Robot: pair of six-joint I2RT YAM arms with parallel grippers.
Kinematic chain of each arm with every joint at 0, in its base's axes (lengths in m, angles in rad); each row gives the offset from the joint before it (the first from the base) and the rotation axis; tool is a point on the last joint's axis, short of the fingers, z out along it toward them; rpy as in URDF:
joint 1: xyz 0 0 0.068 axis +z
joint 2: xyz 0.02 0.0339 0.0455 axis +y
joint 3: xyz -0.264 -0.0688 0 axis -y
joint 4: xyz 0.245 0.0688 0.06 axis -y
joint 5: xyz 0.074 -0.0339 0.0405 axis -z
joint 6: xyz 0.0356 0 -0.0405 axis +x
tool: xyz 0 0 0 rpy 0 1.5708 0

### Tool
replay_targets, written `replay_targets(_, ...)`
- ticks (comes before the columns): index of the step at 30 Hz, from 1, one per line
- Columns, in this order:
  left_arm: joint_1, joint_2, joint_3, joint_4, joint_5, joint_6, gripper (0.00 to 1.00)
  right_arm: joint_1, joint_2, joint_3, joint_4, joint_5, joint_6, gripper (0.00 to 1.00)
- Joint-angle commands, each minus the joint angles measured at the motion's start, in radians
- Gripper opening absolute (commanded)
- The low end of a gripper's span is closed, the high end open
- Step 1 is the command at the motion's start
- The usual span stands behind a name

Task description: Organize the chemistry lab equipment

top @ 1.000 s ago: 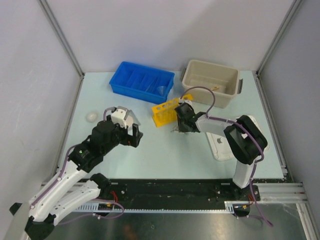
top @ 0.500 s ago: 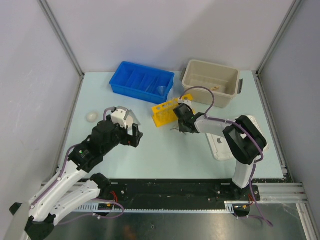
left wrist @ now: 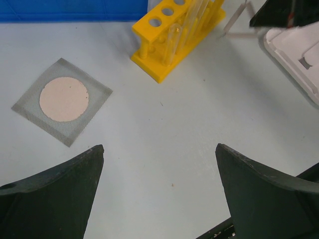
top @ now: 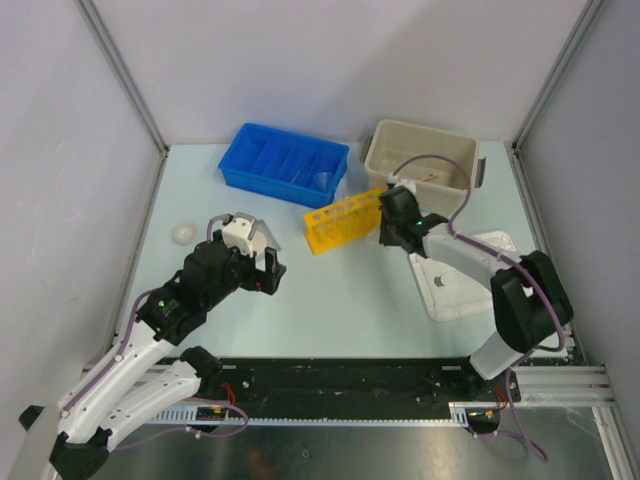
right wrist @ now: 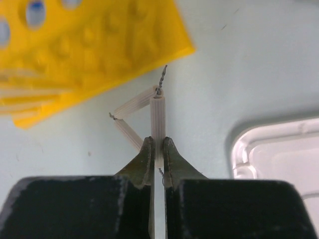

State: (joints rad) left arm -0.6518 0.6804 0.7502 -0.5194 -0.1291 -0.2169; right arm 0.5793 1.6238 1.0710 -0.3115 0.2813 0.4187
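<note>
Just beside the right end of the yellow holed test-tube rack (top: 343, 220), pinches one ribbed white side of the wire triangle (right wrist: 158, 114) tight with the right hand (right wrist: 158, 149), close to the white lid (top: 460, 275). Holds the left hand (left wrist: 159, 154) spread wide above the table (left wrist: 164, 114), with the square gauze with white centre (left wrist: 62, 99) flat below, apart from the rack.

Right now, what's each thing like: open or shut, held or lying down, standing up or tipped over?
Right tool, shut on the wire triangle.
Wire triangle, pinched by one side in the right tool.
Left tool, wide open, holding nothing.
Yellow test-tube rack, standing upright on the table.
Gauze square, lying flat on the table.
Beige tub, open, lid off.
White lid, lying on the table beside the tub.
</note>
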Motion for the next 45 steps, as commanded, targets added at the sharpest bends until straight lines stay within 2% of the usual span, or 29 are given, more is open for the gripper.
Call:
replay_targets(1, 0.003, -0.001, 0.021, 0.016, -0.013, 0.008, 0.99, -0.153, -0.097, 0.006, 0.096, -0.127, 0.022, 0.00)
replay_targets(10, 0.004, 0.004, 0.017, 0.017, -0.009, 0.007, 0.99, -0.425, -0.144, 0.021, 0.349, -0.311, 0.154, 0.00)
replay_targets(17, 0.004, 0.015, 0.020, 0.016, -0.011, 0.008, 0.99, -0.526, -0.079, 0.064, 0.478, -0.360, 0.241, 0.01)
replay_targets(20, 0.003, 0.017, 0.019, 0.017, -0.012, 0.008, 0.99, -0.544, -0.031, 0.094, 0.490, -0.374, 0.260, 0.05)
replay_targets(26, 0.003, 0.024, 0.018, 0.015, -0.021, 0.007, 0.99, -0.553, 0.021, 0.166, 0.440, -0.389, 0.264, 0.24)
replay_targets(29, 0.003, 0.033, 0.018, 0.012, -0.026, 0.007, 0.99, -0.555, 0.007, 0.175, 0.436, -0.409, 0.249, 0.36)
replay_targets(34, 0.003, 0.060, 0.022, 0.007, -0.038, 0.002, 1.00, -0.554, -0.054, 0.178, 0.390, -0.444, 0.201, 0.48)
replay_targets(40, 0.003, 0.106, 0.027, 0.003, -0.060, -0.038, 0.99, -0.501, -0.164, 0.177, 0.224, -0.478, 0.068, 0.63)
replay_targets(43, 0.008, 0.145, 0.017, 0.002, -0.076, -0.077, 0.99, -0.440, -0.221, 0.176, 0.121, -0.450, -0.022, 0.73)
replay_targets(45, 0.024, 0.181, 0.023, -0.007, -0.058, -0.083, 0.99, -0.396, -0.247, 0.175, 0.055, -0.447, -0.056, 0.85)
